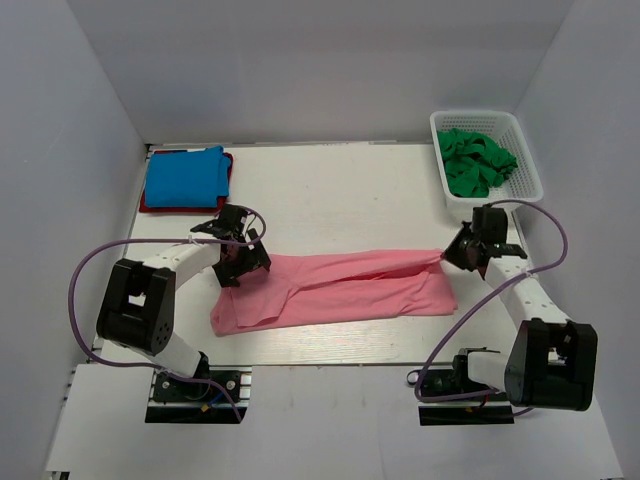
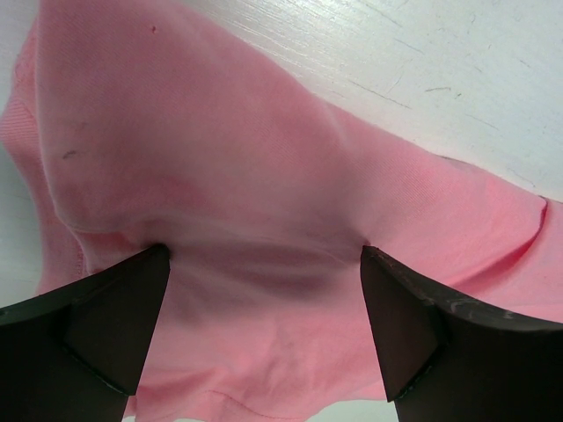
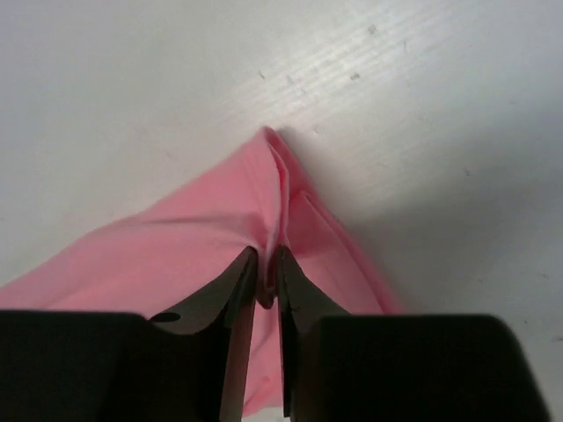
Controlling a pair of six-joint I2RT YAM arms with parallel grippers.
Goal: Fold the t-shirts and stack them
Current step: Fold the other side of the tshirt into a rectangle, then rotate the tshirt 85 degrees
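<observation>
A salmon pink t-shirt (image 1: pixel 340 288) lies stretched across the table's middle. My right gripper (image 1: pixel 452 254) is shut on its right top corner, pinching a fold of pink cloth (image 3: pixel 268 264) between the fingers. My left gripper (image 1: pixel 243 268) stands open at the shirt's left end, both fingertips pressed down on the pink cloth (image 2: pixel 264 290), with nothing clamped. A folded bright blue t-shirt (image 1: pixel 185 174) rests on a red t-shirt (image 1: pixel 150 204) at the back left. Dark green t-shirts (image 1: pixel 478 160) fill the basket.
The white lattice basket (image 1: pixel 530 165) stands at the back right, close behind my right arm. White walls close in the table on the left, right and back. Purple cables loop off both arms near the front edge.
</observation>
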